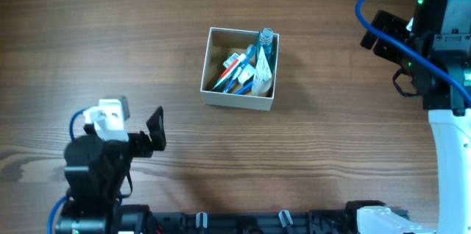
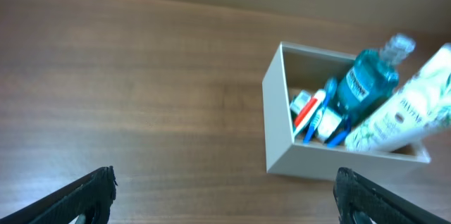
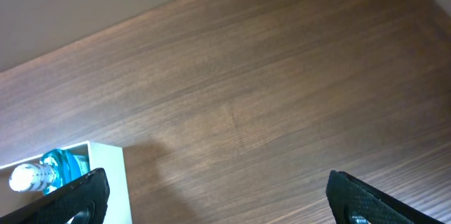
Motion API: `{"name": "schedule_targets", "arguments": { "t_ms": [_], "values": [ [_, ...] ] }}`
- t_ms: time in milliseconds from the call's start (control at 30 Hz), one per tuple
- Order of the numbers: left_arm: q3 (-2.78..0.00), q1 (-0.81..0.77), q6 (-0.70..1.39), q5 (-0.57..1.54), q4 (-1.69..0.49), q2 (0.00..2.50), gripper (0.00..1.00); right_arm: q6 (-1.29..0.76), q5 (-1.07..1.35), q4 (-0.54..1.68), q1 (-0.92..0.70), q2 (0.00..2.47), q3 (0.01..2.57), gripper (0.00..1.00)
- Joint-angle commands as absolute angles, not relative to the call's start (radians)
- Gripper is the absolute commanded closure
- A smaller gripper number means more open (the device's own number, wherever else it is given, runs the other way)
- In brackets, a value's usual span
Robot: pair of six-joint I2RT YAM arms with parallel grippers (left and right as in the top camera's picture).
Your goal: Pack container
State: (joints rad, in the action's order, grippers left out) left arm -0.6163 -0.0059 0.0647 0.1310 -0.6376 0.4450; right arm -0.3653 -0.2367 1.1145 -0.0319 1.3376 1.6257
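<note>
While both arms stand well apart from it, the container (image 1: 237,100) sits on the wooden table (image 1: 110,35) just above the middle of the overhead frame. It is a square, shallow box with thin white walls, open at the top, with tan cardboard showing inside.

A blue mouthwash bottle (image 1: 266,43) with a clear cap leans in its upper right corner, its neck rising past the rim. Just below it, along the right wall, lies a white tube (image 1: 261,72) with a faint green print. To the left of these are a red-and-white item (image 1: 234,62) and some thin blue handles (image 1: 228,81), lying slantwise across the floor of the box; what they are is too small to tell.

In the left wrist view the container (image 2: 310,157) is at the right of the frame. The mouthwash bottle (image 2: 363,86) and the white tube (image 2: 409,104) lean side by side, touching, and both stick up over the far edge.

The left gripper (image 1: 156,128) is at the lower left of the overhead frame, over bare table; its own camera shows the left gripper (image 2: 225,189) spread wide and holding nothing. The right gripper (image 1: 383,32) is at the upper right, and in its wrist view the right gripper (image 3: 211,196) is likewise wide and empty, with a corner of the container (image 3: 109,189) at the lower left.
</note>
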Motion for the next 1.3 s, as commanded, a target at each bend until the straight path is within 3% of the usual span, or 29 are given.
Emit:
{"name": "schedule_targets", "arguments": {
  "t_ms": [0,1267],
  "values": [
    [-0.51,0.002,0.06,0.191,-0.607,0.353,0.0,-0.367,-0.236,1.111,-0.031,1.332,1.644,0.0],
    [-0.194,0.002,0.06,0.194,-0.556,0.003,0.0,-0.367,-0.236,1.111,-0.031,1.332,1.644,0.0]
  ]
}}
